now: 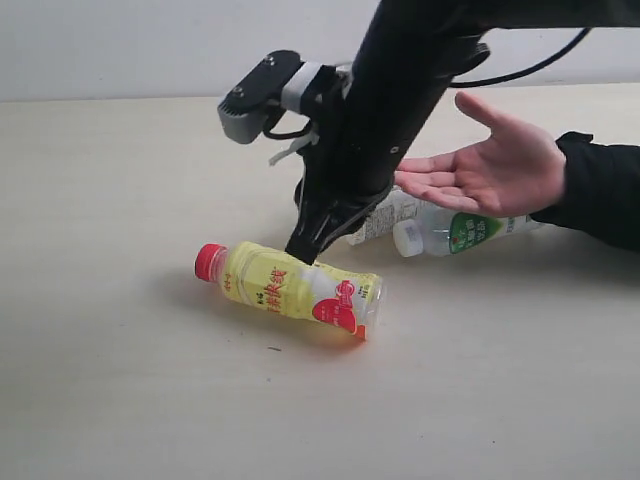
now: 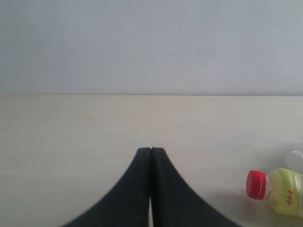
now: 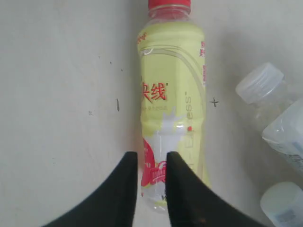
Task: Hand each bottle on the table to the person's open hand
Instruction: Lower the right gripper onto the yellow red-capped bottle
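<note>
A yellow bottle [image 1: 290,290] with a red cap lies on its side on the pale table [image 1: 120,380]. My right gripper [image 1: 305,258] hangs just above the bottle's lower body, jaws a little apart and holding nothing; in the right wrist view the bottle [image 3: 173,94] shows through the gap of the right gripper [image 3: 151,158]. The person's open hand [image 1: 490,170] hovers palm up at the right. Beneath it lie a green-labelled bottle [image 1: 465,232] and a white-labelled bottle [image 1: 385,220]. My left gripper [image 2: 151,150] is shut and empty, with the yellow bottle [image 2: 279,189] off to one side.
The black right arm [image 1: 400,90] reaches down across the middle of the exterior view and hides part of the white-labelled bottle. A black sleeve [image 1: 600,190] rests at the right edge. White-capped bottles [image 3: 260,82] lie close beside the yellow one.
</note>
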Controlling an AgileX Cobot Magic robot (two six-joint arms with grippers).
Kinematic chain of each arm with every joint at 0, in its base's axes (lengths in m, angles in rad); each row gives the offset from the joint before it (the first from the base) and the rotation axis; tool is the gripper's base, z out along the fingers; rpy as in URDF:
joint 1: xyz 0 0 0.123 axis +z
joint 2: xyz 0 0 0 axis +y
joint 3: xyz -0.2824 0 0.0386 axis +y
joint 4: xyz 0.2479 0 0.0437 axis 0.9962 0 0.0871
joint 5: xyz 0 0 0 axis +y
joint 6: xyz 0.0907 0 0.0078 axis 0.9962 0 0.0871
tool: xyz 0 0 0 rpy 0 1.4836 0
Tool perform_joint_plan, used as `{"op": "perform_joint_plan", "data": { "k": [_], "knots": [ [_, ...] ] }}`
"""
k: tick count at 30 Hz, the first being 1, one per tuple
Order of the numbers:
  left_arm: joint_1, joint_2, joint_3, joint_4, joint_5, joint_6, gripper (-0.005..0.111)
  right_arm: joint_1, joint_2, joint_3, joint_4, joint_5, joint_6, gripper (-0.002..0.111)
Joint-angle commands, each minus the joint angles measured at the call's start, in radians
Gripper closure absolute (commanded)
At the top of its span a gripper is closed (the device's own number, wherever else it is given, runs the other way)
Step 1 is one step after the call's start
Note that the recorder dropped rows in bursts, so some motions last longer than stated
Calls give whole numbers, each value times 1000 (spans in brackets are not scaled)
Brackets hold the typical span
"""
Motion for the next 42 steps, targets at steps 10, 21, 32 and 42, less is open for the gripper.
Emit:
{"op": "perform_joint_plan", "data": {
  "k": [10, 21, 32, 42],
  "knots": [
    [0, -6, 3, 3, -2, 2, 107, 61, 166, -99, -98, -46, -41, 33],
    [0, -6, 3, 3, -2, 2, 107, 87, 241, -99, -223, -145, 23, 28],
    [0, -6, 3, 3, -2, 2, 107, 87, 312, -99, -242, -159, 38, 28],
    [0, -6, 3, 3, -2, 2, 107, 87, 355, -99, -242, -145, 38, 47]
  ]
}}
